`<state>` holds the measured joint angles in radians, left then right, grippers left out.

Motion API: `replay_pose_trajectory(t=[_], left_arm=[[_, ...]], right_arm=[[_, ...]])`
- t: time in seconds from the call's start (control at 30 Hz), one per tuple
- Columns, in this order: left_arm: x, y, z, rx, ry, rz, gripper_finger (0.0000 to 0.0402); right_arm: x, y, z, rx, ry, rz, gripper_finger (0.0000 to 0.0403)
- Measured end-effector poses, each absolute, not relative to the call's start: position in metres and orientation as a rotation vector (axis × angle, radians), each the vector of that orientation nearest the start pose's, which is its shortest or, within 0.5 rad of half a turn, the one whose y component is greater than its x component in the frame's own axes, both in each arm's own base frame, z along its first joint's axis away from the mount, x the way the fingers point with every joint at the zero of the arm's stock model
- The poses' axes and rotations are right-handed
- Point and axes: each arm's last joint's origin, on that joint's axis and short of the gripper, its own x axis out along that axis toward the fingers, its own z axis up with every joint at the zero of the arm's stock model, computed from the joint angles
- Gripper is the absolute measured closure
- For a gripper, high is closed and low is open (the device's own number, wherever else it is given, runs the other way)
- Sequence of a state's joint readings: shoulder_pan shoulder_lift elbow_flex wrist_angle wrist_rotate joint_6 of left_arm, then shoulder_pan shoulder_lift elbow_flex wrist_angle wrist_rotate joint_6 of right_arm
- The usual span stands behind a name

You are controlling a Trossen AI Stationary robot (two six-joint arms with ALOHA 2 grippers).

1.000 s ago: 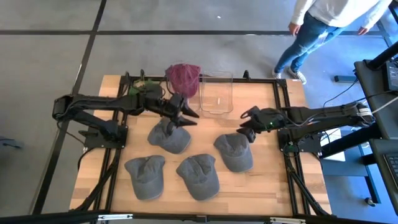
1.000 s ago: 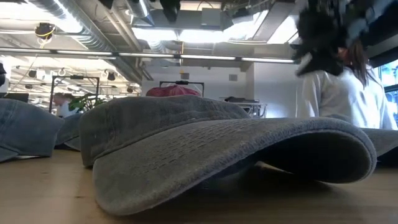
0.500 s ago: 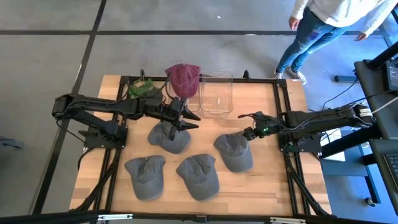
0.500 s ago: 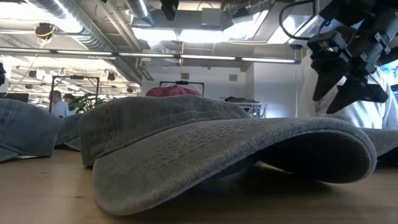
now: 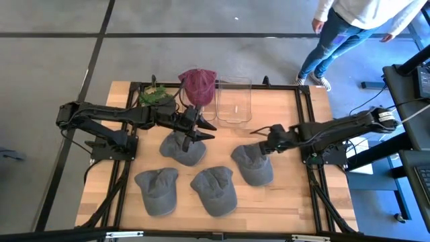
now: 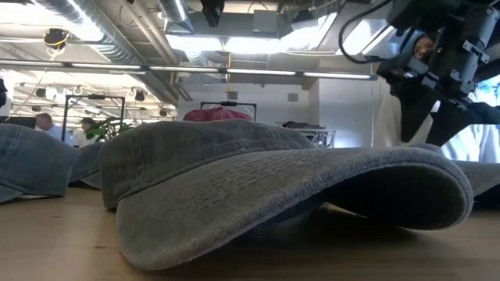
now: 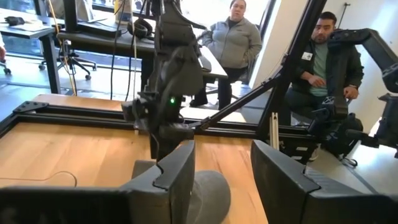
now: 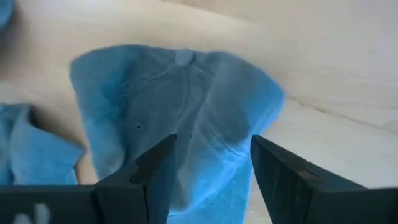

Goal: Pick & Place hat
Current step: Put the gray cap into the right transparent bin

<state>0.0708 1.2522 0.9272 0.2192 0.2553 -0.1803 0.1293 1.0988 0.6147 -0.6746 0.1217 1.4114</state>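
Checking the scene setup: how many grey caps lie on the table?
4: one under the left gripper, one below the right gripper, two along the front edge.

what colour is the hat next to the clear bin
Dark red, or maroon; the high view shows it best, beside the clear bin.

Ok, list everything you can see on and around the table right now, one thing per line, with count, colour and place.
grey caps: four, grey-blue, on the near half of the table
maroon hat: one, dark red, far edge, beside the box
clear box: one, transparent, far middle
green item: one, green, far left; kind unclear
table: one, light wood with black frame
person: one, white top and jeans, on the floor beyond the far right corner
left gripper: fingers open, above the far-left grey cap
right gripper: fingers open, over the rightmost grey cap
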Motion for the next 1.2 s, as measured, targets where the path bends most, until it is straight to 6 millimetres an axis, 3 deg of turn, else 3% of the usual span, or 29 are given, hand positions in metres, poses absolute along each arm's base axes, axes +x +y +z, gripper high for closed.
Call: replay_pose_trajectory(t=[0.27,0.63,0.8,1.03,1.2], left_arm=[[0.284,0.014,0.322,-0.197,0.131,-0.170,0.0252],[0.283,0.014,0.321,-0.172,0.133,-0.171,0.0249],[0.284,0.014,0.321,-0.163,0.132,-0.172,0.0252],[0.284,0.014,0.321,-0.163,0.132,-0.172,0.0253],[0.283,0.014,0.321,-0.163,0.132,-0.175,0.0252]], right_arm=[[0.201,0.027,0.181,1.101,0.950,-0.839,0.0199],[0.209,0.028,0.164,1.041,1.004,-0.915,0.0204],[0.210,0.028,0.160,1.025,1.023,-0.929,0.0259],[0.210,0.028,0.160,0.978,1.041,-0.897,0.0385],[0.209,0.028,0.164,0.951,1.040,-0.873,0.0382]])
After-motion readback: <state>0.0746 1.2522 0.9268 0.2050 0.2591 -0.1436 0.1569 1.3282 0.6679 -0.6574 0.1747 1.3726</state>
